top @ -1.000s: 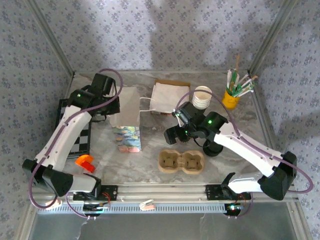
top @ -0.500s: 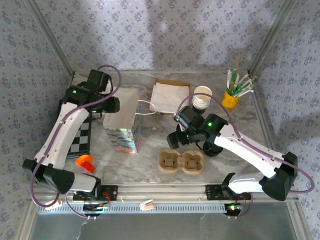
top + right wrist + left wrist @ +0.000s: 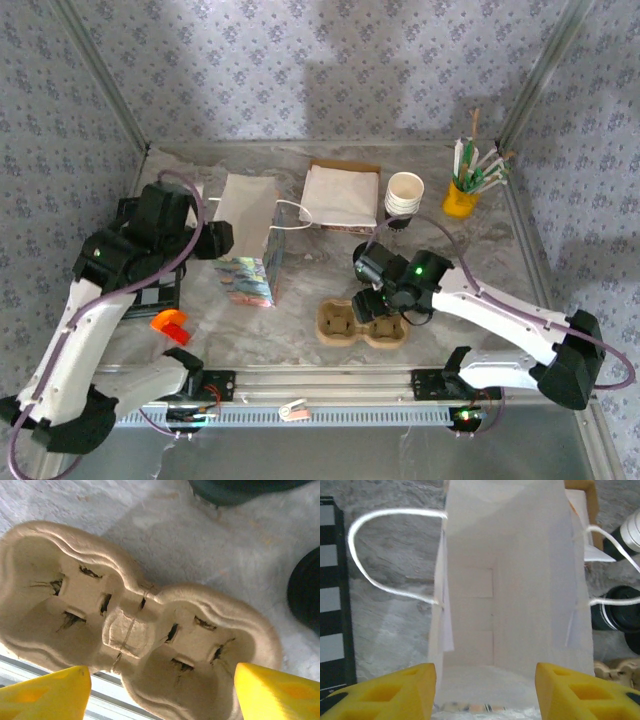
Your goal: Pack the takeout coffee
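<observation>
Takeout coffee [image 3: 306, 600]: black, round-edged. It stands on the marbled table [image 3: 175, 540] just beside the tray's right hollow, touched by no finger and not yet packed.
Left gripper [image 3: 485, 695]: yellow tips spread wide over the paper bag [image 3: 515, 580]. The bag is white and creased, with cord handles. Its mouth gapes upward, seemingly held ready to receive.
Tray [image 3: 125, 630]: moulded pulp, matte tan, with two slotted hollows, both empty.
Right gripper [image 3: 160, 700]: spread and empty, poised astride the tray, likely to seize or steady it.

takeout coffee [image 3: 615, 614] cut by right edge, tray [image 3: 620, 669] slightly cropped
</observation>
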Controlling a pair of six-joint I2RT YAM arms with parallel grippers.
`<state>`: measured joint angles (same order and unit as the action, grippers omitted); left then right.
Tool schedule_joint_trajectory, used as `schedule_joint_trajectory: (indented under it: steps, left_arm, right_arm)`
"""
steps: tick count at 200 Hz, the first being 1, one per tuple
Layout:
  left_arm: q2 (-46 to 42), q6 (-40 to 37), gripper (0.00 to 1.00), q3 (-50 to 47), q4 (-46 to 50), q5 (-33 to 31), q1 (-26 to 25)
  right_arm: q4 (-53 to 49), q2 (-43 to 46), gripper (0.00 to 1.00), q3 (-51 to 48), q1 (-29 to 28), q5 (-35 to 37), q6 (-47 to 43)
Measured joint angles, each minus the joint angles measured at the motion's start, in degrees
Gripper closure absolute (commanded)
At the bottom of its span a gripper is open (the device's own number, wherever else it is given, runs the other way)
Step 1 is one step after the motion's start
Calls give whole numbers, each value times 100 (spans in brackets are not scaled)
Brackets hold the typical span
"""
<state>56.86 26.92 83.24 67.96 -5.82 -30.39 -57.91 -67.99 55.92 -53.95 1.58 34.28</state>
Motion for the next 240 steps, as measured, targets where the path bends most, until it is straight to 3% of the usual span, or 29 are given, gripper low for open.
schedule_joint_trajectory:
  steps: [58, 114, 176, 240]
  left_arm:
    - [-745, 938, 51, -837, -197, -391, -1325]
    - [-1012, 1738, 52, -1276, -260, -796, -2531]
    - [-1110, 2203, 59, -2022, -564, -837, -2953]
    - [-1128, 2791, 67, -2994, -1099, -671, -3613]
  right_arm:
    - [531, -179, 27, -315, -334, -39, 470]
    - [525, -337, 38, -393, -422, -98, 466]
    - [920, -391, 45, -651, -476, -678, 579]
    - [1484, -391, 48, -671, -645, -743, 1333]
